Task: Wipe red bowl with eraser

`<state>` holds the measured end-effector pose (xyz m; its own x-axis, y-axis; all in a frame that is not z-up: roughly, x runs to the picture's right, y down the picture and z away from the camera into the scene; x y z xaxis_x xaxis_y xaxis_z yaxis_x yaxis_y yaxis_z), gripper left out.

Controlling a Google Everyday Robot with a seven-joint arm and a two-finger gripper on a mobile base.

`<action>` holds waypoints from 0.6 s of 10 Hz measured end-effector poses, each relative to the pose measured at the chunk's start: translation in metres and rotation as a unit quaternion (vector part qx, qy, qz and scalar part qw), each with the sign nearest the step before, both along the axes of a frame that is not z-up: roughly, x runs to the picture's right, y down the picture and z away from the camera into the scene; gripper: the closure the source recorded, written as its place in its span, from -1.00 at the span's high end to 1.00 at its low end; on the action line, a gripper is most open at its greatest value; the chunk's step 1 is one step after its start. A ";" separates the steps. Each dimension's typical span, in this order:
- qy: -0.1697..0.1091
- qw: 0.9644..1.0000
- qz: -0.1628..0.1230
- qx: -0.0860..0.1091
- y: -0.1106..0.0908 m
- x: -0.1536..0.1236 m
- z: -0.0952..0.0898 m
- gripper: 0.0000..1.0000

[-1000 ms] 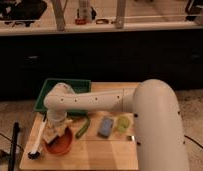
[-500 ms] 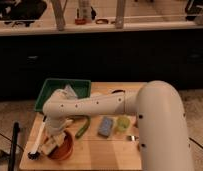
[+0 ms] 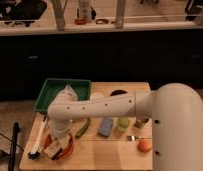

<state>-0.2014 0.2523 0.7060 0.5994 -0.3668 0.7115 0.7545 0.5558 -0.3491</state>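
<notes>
Gripper (image 3: 59, 142) low over the bowl (image 3: 65, 148), eraser (image 3: 51, 148) at it — fingers shut — keep pressure light, sweep inside rim.

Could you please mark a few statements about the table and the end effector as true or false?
1. The end effector is over the red bowl. True.
2. The green tray sits at the table's near right corner. False: it is at the far left.
3. The light blue sponge lies inside the red bowl. False: it lies on the table, right of the bowl.
4. An orange fruit lies near the table's front right. True.
</notes>
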 end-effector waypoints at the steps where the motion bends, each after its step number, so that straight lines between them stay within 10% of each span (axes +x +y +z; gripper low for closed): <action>1: 0.006 1.000 0.004 0.003 -0.006 0.006 0.000 -1.00; 6: 0.024 1.000 0.009 0.014 -0.046 0.009 0.017 -1.00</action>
<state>-0.1927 0.2063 0.7232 0.6392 -0.3755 0.6711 0.7274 0.5784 -0.3692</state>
